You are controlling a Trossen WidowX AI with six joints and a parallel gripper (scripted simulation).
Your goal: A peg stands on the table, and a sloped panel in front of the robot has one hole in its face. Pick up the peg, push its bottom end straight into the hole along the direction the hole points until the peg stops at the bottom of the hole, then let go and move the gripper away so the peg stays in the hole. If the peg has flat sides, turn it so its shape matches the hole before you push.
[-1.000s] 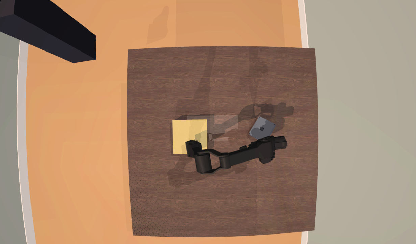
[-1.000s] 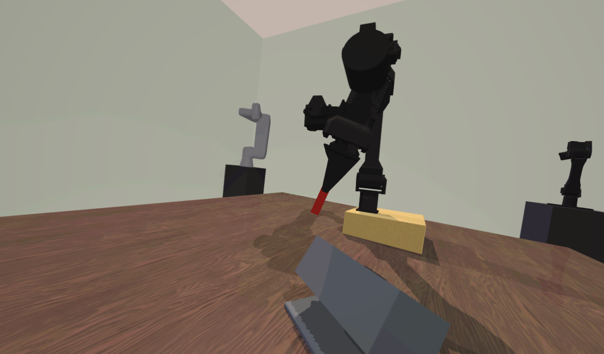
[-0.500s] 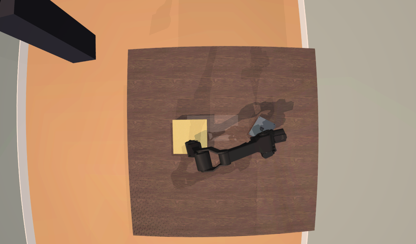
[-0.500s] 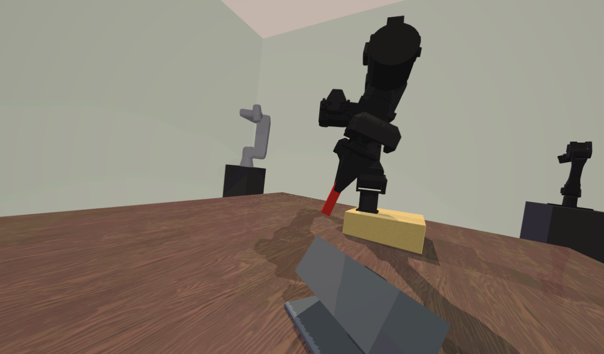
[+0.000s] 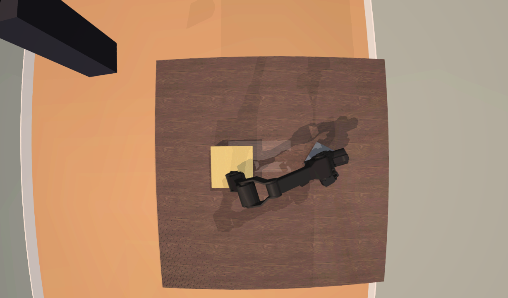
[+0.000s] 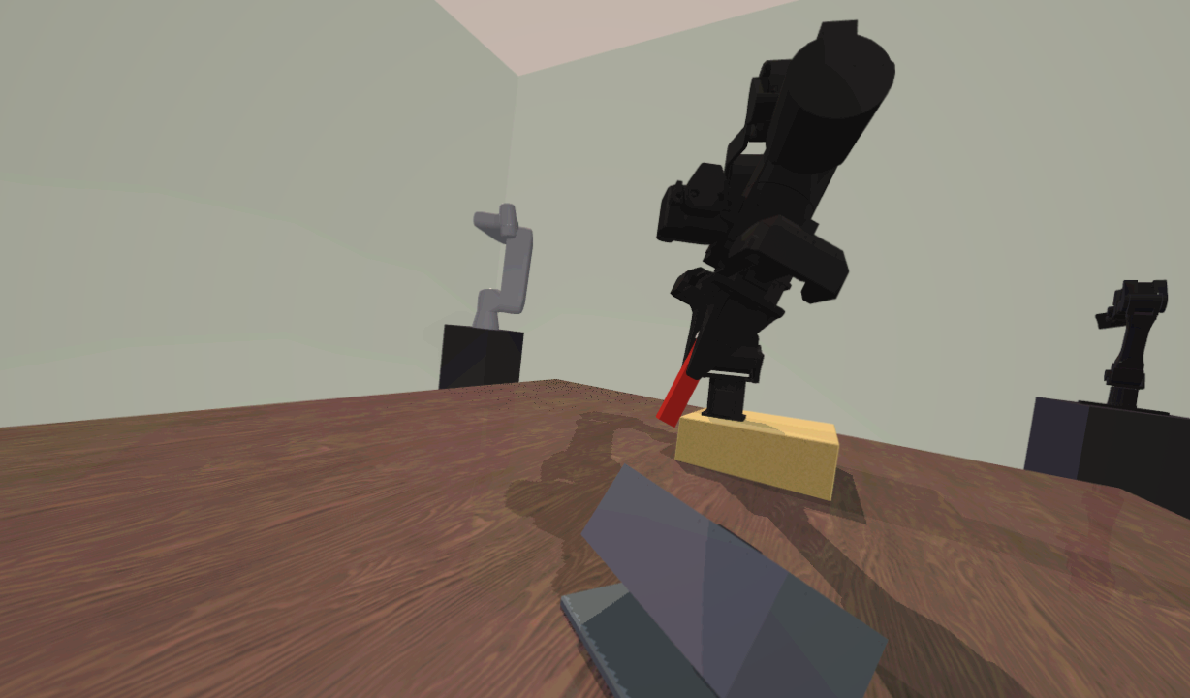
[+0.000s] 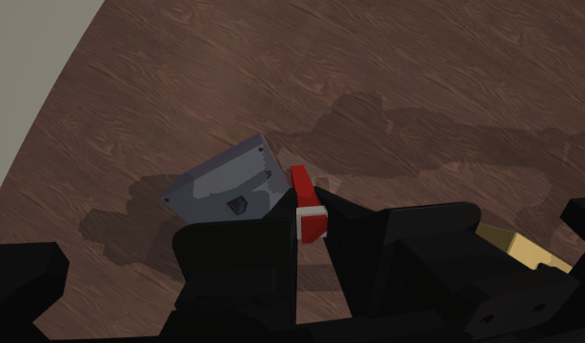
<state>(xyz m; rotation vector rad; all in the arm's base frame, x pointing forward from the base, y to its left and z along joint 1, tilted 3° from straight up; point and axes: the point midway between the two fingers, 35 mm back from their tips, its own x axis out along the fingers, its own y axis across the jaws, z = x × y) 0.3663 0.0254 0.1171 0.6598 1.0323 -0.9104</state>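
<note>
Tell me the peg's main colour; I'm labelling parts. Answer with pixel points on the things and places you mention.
Red; the peg (image 6: 677, 392) (image 7: 306, 188) shows best in the wrist view.

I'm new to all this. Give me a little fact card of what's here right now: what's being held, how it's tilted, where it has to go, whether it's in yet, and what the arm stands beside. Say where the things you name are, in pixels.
held thing: red peg (image 6: 677, 392) (image 7: 305, 187), with a pale band near one end
holder: black gripper (image 7: 303, 192), shut on the peg
peg's tilt: leaning, not upright
target: hole (image 7: 237, 205) in the grey sloped panel (image 5: 316, 151) (image 6: 685, 573) (image 7: 226, 181)
hole's shape: angular, flat-sided
peg in hole: no
near the arm's foot: yellow block (image 5: 222, 159) (image 6: 755, 460) (image 7: 535, 250)
</note>
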